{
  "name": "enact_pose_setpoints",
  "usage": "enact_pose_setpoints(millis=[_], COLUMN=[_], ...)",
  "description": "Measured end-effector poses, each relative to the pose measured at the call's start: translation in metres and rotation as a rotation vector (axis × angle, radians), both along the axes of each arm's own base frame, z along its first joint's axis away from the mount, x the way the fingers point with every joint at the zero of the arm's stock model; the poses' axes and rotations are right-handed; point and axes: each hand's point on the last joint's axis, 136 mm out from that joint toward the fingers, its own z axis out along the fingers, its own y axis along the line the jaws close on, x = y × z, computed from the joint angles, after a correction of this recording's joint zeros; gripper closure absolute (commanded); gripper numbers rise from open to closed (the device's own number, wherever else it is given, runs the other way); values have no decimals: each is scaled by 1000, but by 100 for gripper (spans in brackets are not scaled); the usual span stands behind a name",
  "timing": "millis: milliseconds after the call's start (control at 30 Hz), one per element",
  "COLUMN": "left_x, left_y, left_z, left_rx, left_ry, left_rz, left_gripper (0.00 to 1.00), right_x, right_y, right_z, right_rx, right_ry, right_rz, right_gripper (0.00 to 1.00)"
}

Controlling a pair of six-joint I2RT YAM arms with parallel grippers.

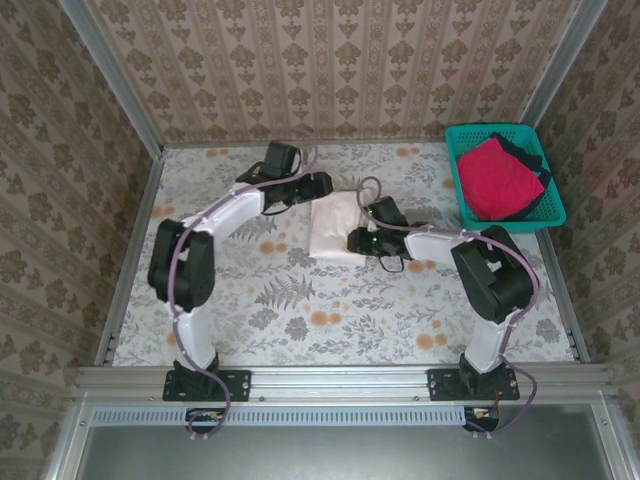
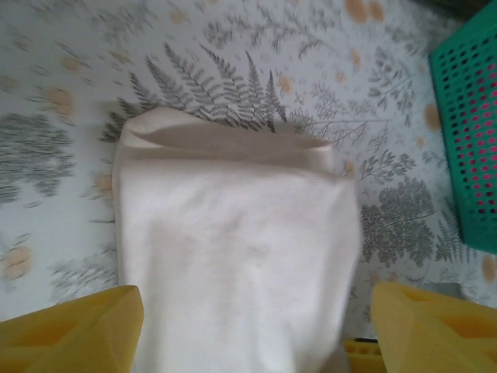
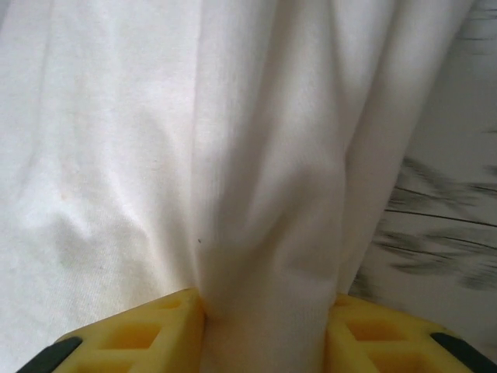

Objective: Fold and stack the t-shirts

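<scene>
Cream shirt [image 1: 333,228], folded to a compact rectangle, lies on the table [image 1: 300,320] well apart from the basket [image 1: 456,178], toward the table's middle; a red shirt [image 1: 495,178] and a dark shirt [image 1: 522,150] lie inside the basket. The right gripper [image 3: 264,307] pinches a raised ridge of cream cloth. The left gripper [image 2: 256,299] stands open, its fingers hovering above the shirt. Releasing low and lifting straight up would probably let the ridge settle flat without dragging the layers askew.
</scene>
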Motion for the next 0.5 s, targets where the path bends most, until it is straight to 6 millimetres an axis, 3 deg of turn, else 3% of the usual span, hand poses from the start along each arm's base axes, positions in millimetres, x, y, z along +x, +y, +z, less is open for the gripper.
enact_pose_setpoints(millis=[67, 167, 267, 500], left_x=[-9, -22, -36, -83], left_y=[15, 27, 29, 23], left_z=[16, 15, -6, -66], left_rx=[9, 30, 78, 126], left_ry=[-39, -53, -25, 101], left_rz=[26, 44, 39, -1], left_gripper=[21, 21, 26, 53], right_x=[2, 5, 9, 44], right_y=[17, 32, 27, -8], right_z=[3, 9, 15, 45], right_rx=[14, 31, 25, 40], right_ry=[-7, -26, -50, -119], right_rz=[18, 35, 28, -68], right_gripper=[48, 31, 22, 22])
